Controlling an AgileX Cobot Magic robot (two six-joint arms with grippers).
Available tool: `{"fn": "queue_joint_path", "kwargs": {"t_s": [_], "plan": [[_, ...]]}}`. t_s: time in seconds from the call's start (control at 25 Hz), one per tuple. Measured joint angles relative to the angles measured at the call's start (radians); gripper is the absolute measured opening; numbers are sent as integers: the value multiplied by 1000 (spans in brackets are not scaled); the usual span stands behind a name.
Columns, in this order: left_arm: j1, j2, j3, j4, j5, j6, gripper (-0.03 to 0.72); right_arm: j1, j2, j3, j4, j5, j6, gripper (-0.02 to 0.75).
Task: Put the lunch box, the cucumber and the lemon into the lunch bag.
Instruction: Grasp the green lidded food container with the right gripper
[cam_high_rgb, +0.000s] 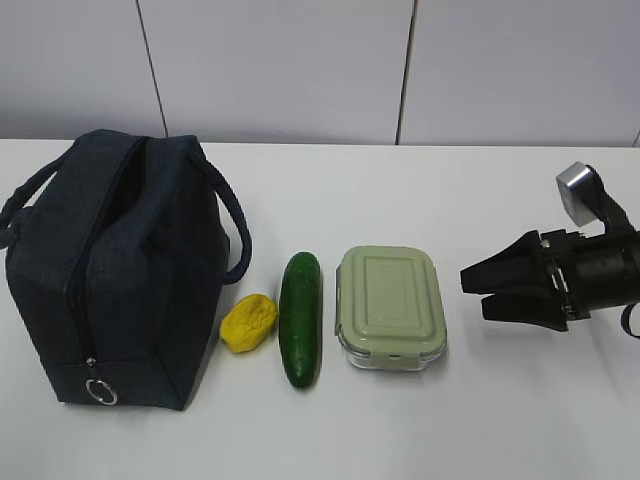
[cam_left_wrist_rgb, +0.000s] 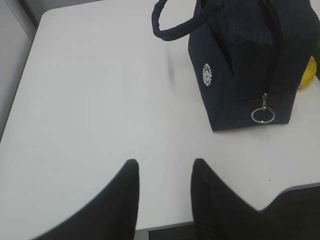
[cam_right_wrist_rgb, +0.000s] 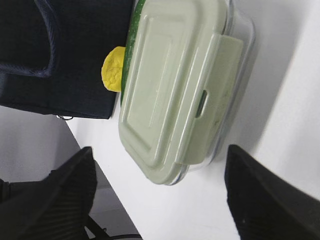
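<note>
White worktop (cam_high_rgb: 450, 430) carries lunch bag (cam_high_rgb: 110, 270), lemon (cam_high_rgb: 249, 322), cucumber (cam_high_rgb: 301, 318) and lunch box (cam_high_rgb: 390, 306) in a row; both grippers, left (cam_left_wrist_rgb: 164, 172) and right (cam_high_rgb: 478, 290), have spread jaws.

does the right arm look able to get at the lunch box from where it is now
Probably yes. The right gripper is open and points at the lunch box, with only bare table between them. The cucumber lies on the box's far side, out of the way.
</note>
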Motion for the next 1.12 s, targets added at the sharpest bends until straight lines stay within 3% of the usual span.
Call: {"fn": "queue_joint_path", "kwargs": {"t_s": [0.72,1.12], "plan": [[0,0,0,0,0,0,238,36,154,-55,163,-12,-163,602],[0,0,0,0,0,0,238,58,233,-86,188,-18,-182,603]]}}
